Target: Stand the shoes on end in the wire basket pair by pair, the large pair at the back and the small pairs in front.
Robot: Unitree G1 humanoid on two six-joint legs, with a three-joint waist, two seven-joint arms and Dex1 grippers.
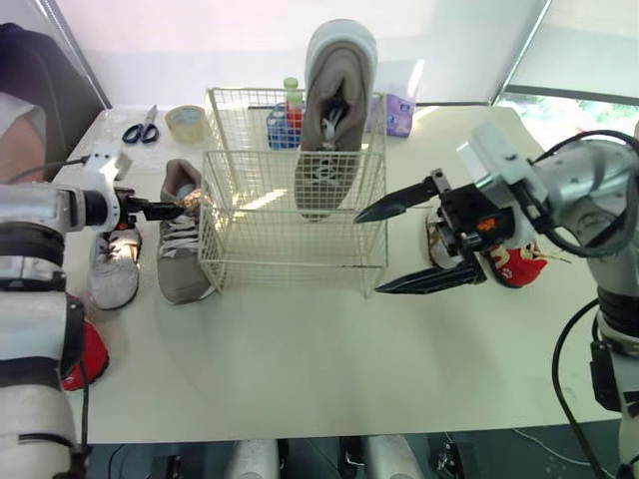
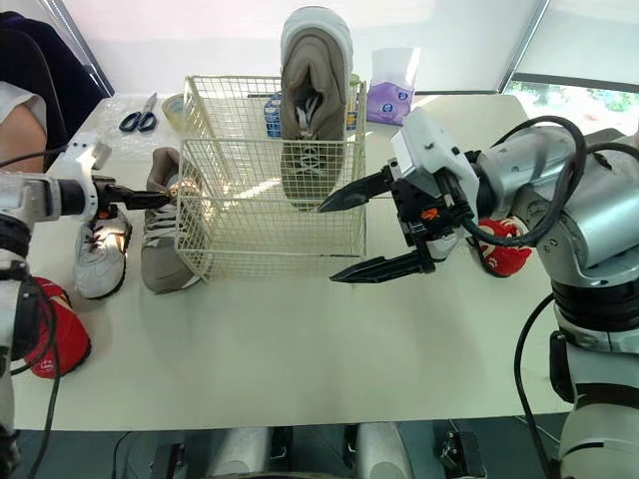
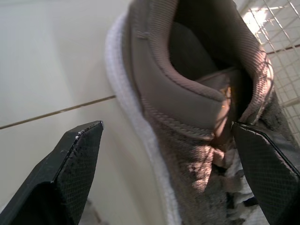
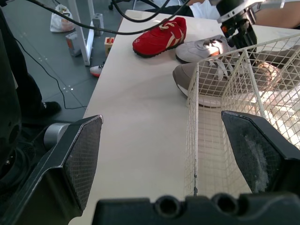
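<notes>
Left wrist view: left gripper [image 3: 166, 127], spread, is straddling the grey shoe [image 3: 187, 98], seemingly for lifting; right gripper [image 1: 368, 253] is gaping, four o'clock from basket [image 1: 290, 261].

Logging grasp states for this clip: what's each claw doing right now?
Left claw: open, straddling the grey shoe at its middle.
Right claw: open wide beside the wire basket, holding nothing.

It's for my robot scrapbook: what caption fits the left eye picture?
One brown shoe stands on end in the wire basket; the left jaws reach for its twin lying outside.
</notes>
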